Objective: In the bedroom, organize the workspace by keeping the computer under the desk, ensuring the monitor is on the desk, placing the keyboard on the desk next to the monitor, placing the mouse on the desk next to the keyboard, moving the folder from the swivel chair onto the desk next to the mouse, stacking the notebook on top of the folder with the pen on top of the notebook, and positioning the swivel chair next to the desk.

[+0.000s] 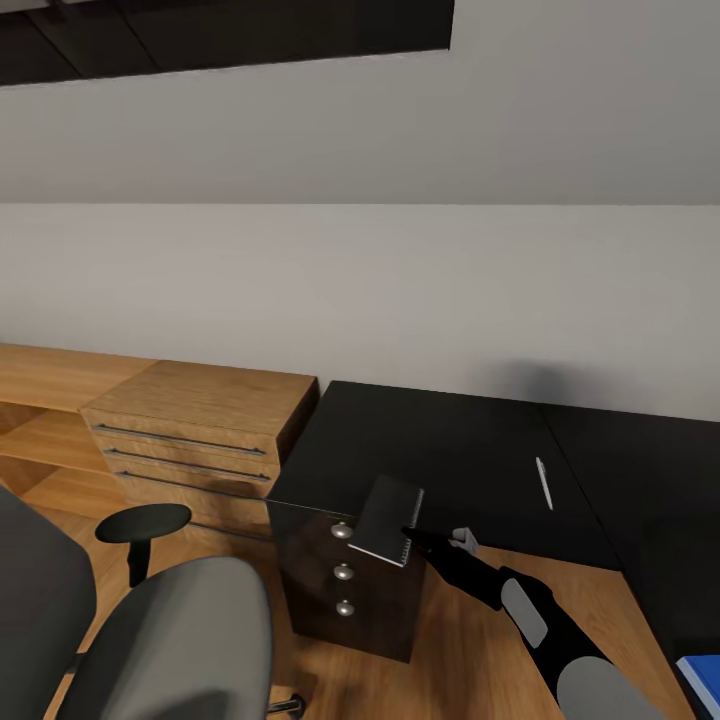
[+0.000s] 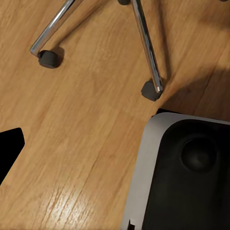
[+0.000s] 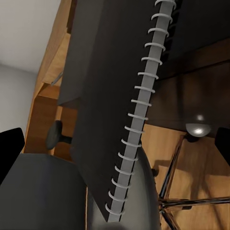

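The robot's black right arm reaches forward from the lower right of the head view, its right gripper (image 1: 408,532) open at the spiral-bound edge of a dark grey wire-bound notebook (image 1: 387,520). The notebook lies just ahead of the gripper, jutting out over the front edge of the glossy black-topped desk (image 1: 440,450) and above its black drawers with round silver knobs (image 1: 343,572). In the right wrist view the notebook (image 3: 103,105) shows between the fingers, its pale wire coil (image 3: 139,117) along one edge.

A slim white pen (image 1: 544,483) lies on the desktop beyond and to the right of the gripper, well apart from it. A corner of the bright blue folder (image 1: 703,678) shows far to the right of the gripper, nearer the camera, beside the arm's forearm.

The grey padded swivel chair (image 1: 170,640), with its round black armrest (image 1: 143,523), stands to the left of the gripper on the light wooden floor (image 1: 460,640). A low light-wood cabinet with drawers (image 1: 195,425) sits against the pale wall, to the left of the desk.

The left wrist view looks down on the chair's chrome legs and black castors (image 2: 151,89) on the floor; whether the left gripper is open or closed cannot be told.
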### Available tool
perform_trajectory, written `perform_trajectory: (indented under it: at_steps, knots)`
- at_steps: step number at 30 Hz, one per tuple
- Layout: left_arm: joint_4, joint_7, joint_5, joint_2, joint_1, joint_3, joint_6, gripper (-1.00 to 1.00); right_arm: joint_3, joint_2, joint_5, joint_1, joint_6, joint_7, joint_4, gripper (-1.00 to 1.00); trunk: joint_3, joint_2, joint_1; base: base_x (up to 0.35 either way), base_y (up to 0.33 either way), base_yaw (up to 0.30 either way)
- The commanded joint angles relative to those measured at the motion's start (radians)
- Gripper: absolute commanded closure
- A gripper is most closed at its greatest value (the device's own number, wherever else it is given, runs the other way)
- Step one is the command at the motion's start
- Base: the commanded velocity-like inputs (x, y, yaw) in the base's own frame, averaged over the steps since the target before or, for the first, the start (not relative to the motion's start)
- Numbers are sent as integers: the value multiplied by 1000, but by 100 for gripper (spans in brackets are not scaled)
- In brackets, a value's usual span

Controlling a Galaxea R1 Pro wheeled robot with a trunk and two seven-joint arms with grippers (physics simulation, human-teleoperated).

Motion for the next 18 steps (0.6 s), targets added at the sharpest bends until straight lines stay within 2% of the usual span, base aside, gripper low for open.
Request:
perform_trajectory:
  at_steps: [1,18]
  knots:
    - [-1,-8,11,0,0,0,-1,-100,-3,0,-6,0,8,2,0,-100,-1,0,0,0,57,0]
    - [-1,-8,11,0,0,1,1,-100,-4,-2,-7,-1,8,3,0,-100,-1,0,0,0,26,0]
